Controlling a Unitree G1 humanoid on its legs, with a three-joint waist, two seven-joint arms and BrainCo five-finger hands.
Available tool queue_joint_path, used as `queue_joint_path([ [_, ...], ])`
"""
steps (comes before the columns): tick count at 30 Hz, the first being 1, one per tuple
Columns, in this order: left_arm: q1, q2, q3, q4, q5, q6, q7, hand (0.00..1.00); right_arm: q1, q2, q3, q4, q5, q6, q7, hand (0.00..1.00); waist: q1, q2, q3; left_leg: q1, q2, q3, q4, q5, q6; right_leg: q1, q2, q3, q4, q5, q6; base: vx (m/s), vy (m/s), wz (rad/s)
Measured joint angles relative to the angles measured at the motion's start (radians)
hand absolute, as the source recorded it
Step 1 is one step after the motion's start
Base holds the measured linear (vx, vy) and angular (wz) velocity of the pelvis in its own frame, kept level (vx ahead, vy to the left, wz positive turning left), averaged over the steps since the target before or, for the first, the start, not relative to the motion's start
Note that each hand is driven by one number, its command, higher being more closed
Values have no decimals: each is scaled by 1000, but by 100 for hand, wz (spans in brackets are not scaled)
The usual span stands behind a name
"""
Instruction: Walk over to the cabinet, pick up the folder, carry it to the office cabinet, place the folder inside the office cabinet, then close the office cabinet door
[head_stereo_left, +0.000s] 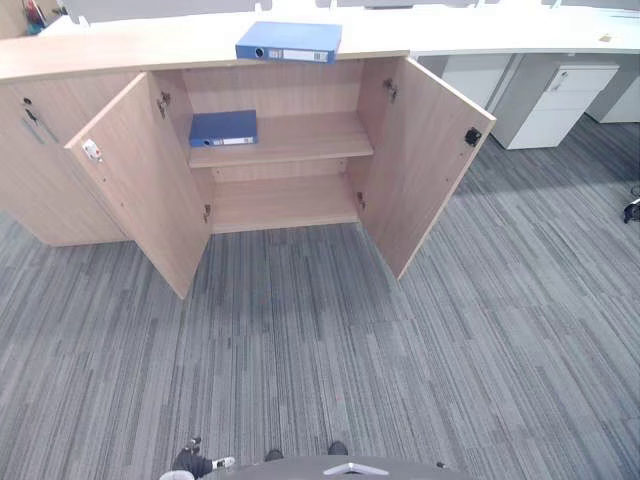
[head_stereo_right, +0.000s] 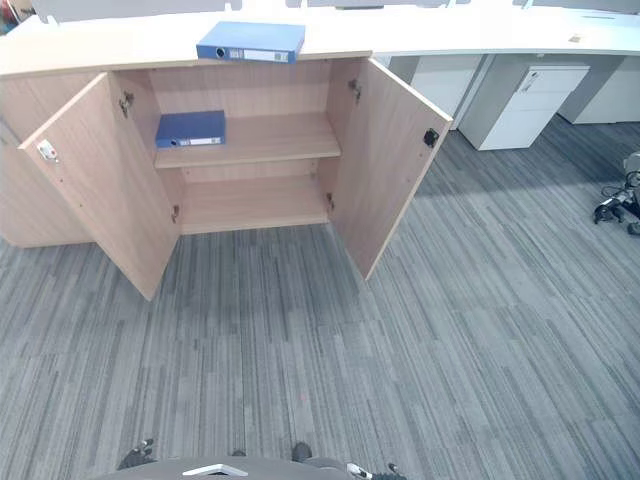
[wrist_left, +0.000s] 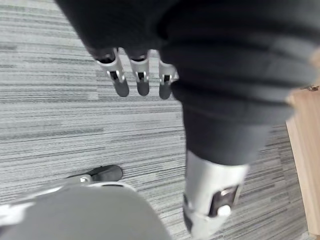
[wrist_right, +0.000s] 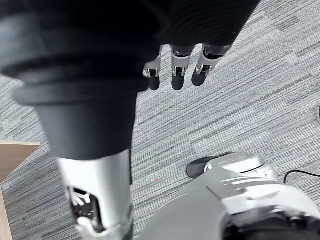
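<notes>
A blue folder (head_stereo_left: 288, 42) lies flat on top of the low wooden cabinet (head_stereo_left: 90, 55). A second blue folder (head_stereo_left: 223, 128) lies on the left of the upper shelf inside. Both cabinet doors stand open: the left door (head_stereo_left: 140, 180) and the right door (head_stereo_left: 425, 160). The lower shelf holds nothing. My left hand (wrist_left: 142, 80) hangs at my side over the carpet, fingers relaxed and holding nothing. My right hand (wrist_right: 177, 72) hangs the same way, well short of the cabinet.
Grey striped carpet (head_stereo_left: 330, 340) stretches between me and the cabinet. A white drawer pedestal (head_stereo_left: 555, 100) stands under a white desk at the back right. A chair base (head_stereo_right: 620, 205) shows at the right edge. The open doors jut out towards me.
</notes>
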Motion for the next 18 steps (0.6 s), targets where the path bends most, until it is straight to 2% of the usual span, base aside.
queue_joint_path([
  [15, -17, 1, -2, 18, 0, -1, 1, 0, -24, -1, 5, 0, -51, 0, 0, 0, -4, -1, 17, 11, -8, 3, -8, 8, 1, 23, -8, 1, -26, 20, 11, -46, 5, 0],
  [18, -18, 1, -4, 18, 0, -1, 4, 0, -24, -2, 12, -1, -85, 0, 0, 0, -5, -9, 24, 12, -9, 8, -9, 7, 0, 32, -10, 4, -46, 22, 9, -105, 4, -6],
])
